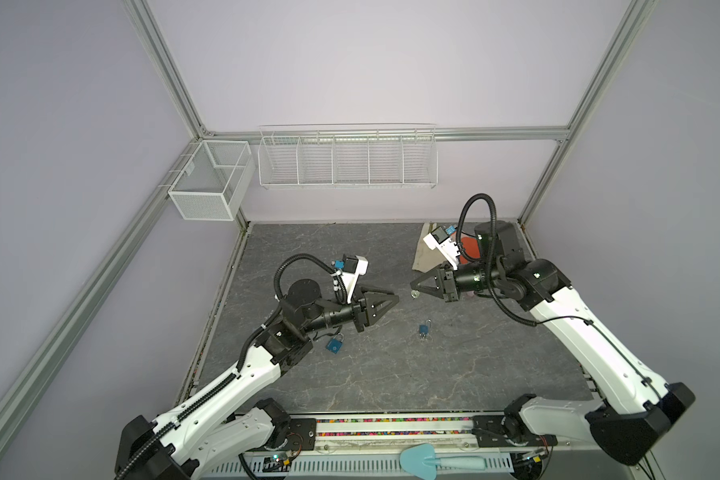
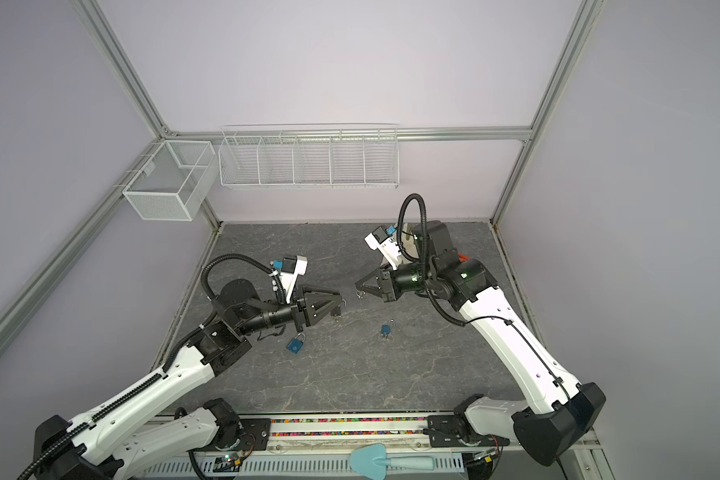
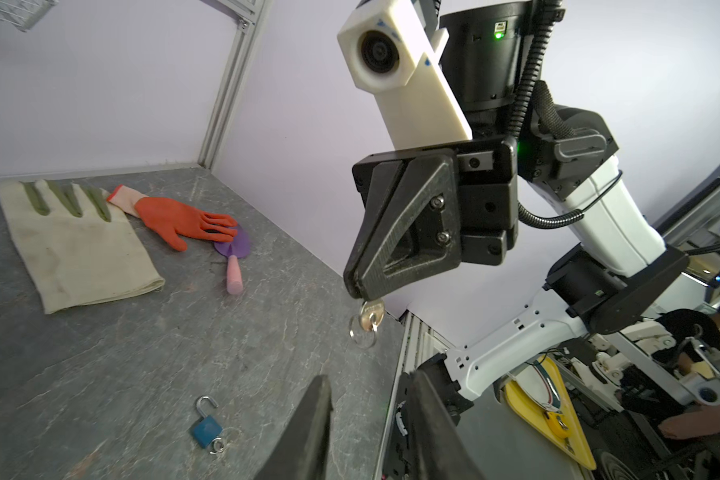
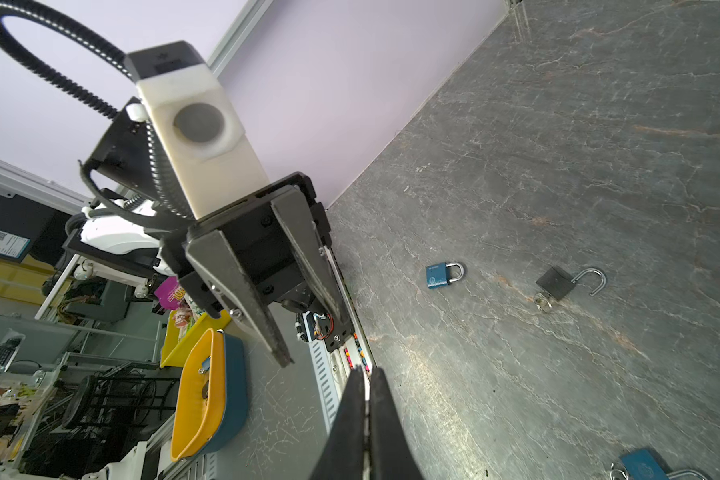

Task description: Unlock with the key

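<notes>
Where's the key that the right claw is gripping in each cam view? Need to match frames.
Top view: key hangs under the right claw tip, right of centre.
Top view: key hangs under the same tip, at frame centre.
Left wrist: key sits mid-frame, pinched at the claw tip.
Right wrist: key not visible; only the shut claw shows, at the bottom edge.
Shared landmark: right claw, visible in all four views.

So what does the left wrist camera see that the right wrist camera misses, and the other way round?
Only the left wrist view: a key pinched in the right claw, an orange glove, a purple trowel. Only the right wrist view: a shut blue padlock and a dark open padlock. Both: the grey tabletop, the left claw and the right claw.
</notes>
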